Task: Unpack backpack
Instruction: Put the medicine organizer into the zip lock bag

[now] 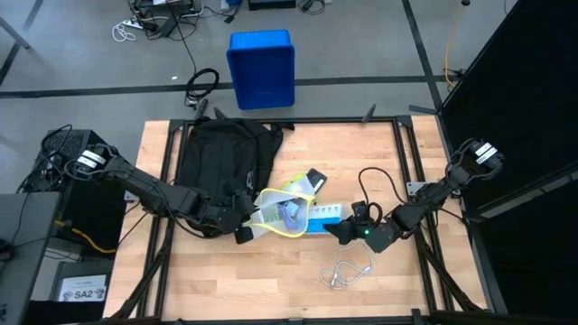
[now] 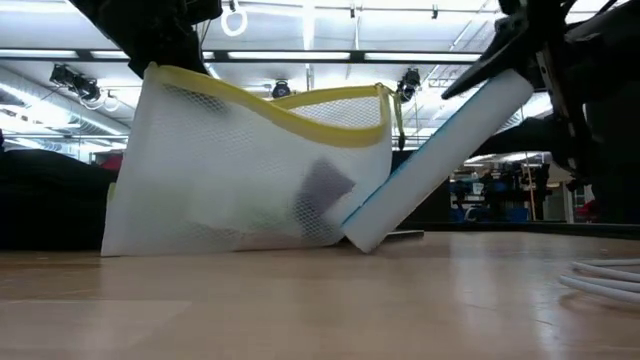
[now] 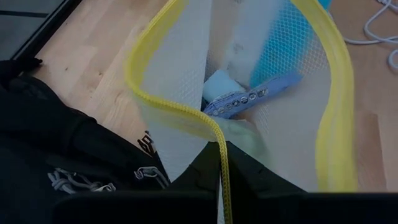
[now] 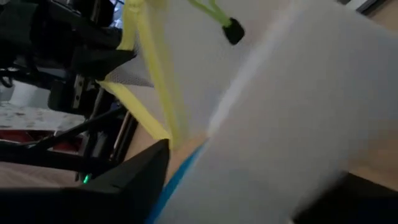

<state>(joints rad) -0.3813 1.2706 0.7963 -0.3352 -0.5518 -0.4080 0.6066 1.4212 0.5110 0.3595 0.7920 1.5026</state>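
Observation:
The black backpack (image 1: 221, 158) lies flat on the table's far left part. Beside it my left gripper (image 1: 246, 223) is shut on a white mesh pouch with yellow trim (image 1: 284, 215) (image 2: 250, 170) (image 3: 186, 112), whose mouth gapes open. A blue strip and a pale item (image 3: 249, 99) lie inside. My right gripper (image 1: 350, 231) is shut on a long white-and-blue box (image 1: 321, 218) (image 2: 440, 150), which slants down to the pouch. The box's lower end is outside the pouch. My left gripper pinches the pouch's yellow-trimmed rim (image 3: 219, 163) between its two fingers, coming slanted down from the table's left side. The pouch stands upright with its bottom edge (image 2: 220, 245) on the table. My right gripper holds the box by its raised right end (image 2: 510, 85), coming from the table's right. The box is tilted, its lower end (image 2: 365, 235) resting on the table against the pouch. The fingers (image 4: 137, 180) sit at the box's edge; the rest of the hold is hidden.
A coiled white cable (image 1: 348, 271) (image 2: 610, 275) lies on the table near my right gripper. A small black object (image 1: 316, 178) lies beyond the pouch. A blue bin (image 1: 262, 68) stands on the floor past the far edge.

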